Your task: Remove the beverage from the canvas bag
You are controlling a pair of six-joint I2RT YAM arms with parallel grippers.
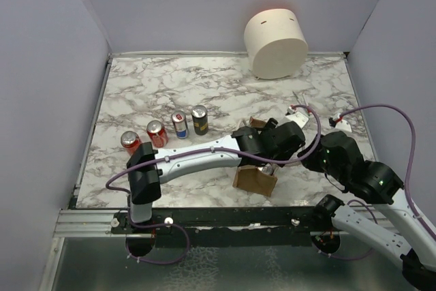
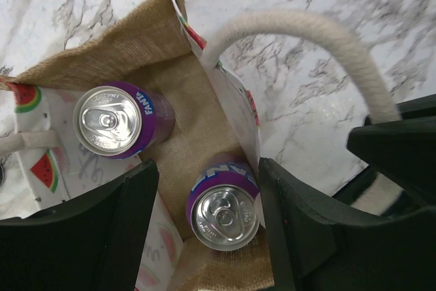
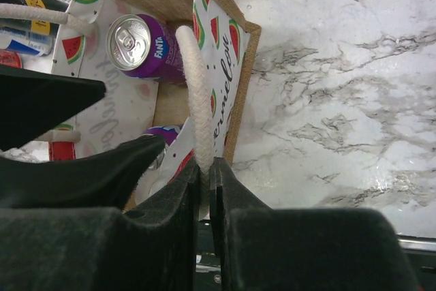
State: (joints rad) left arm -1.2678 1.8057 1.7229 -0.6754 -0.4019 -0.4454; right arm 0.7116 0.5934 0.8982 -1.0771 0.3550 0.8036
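The canvas bag (image 1: 255, 180) stands near the table's front edge, its open top showing tan fabric (image 2: 136, 46) and a watermelon-print lining (image 3: 221, 66). Two purple Fanta cans stand upright inside. One can (image 2: 223, 208) sits below the fingers of my left gripper (image 2: 208, 172), which is partly open above the bag. The other can (image 2: 112, 122) stands at the bag's far side and also shows in the right wrist view (image 3: 136, 44). My right gripper (image 3: 206, 168) is shut on a white rope handle (image 3: 197, 93) and holds it up beside the bag.
Several cans stand in a row on the marble to the left of the bag, from a red one (image 1: 131, 141) to a dark one (image 1: 199, 119). A large cream cylinder (image 1: 276, 42) sits at the back right. The small white pieces right of the bag are parts of my arms.
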